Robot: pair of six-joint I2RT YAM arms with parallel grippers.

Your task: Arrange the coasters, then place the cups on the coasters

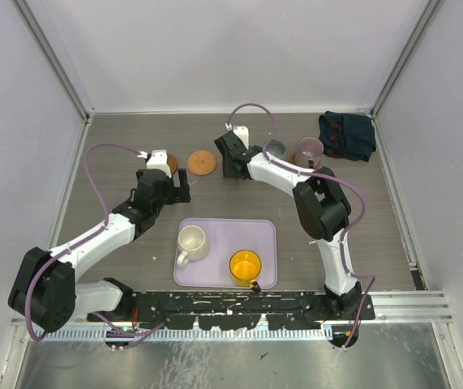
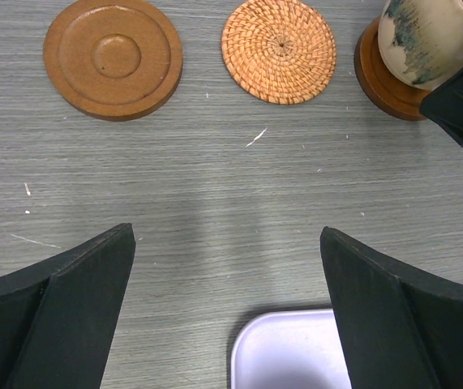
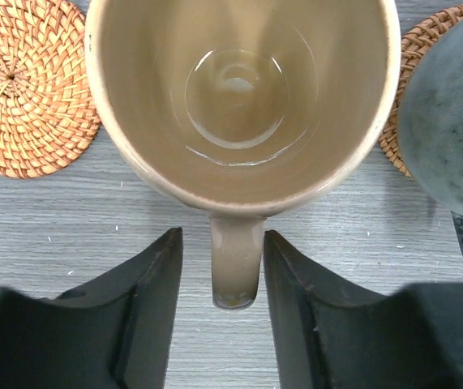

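Right gripper (image 3: pixel 223 243), partly open, straddles handle of tan cup (image 3: pixel 239 97).

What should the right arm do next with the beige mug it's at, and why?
Probably draw the right gripper straight back off the handle without nudging it. The beige mug sits on a dark wooden coaster, and the fingers flank the handle with a gap showing, so it looks released. The cream mug and yellow mug wait on the tray.

Tan cup (image 3: pixel 243 97) stands upright on a dark coaster (image 2: pixel 373 77); woven coaster (image 2: pixel 278 50) and brown coaster (image 2: pixel 113 57) lie flat beside it
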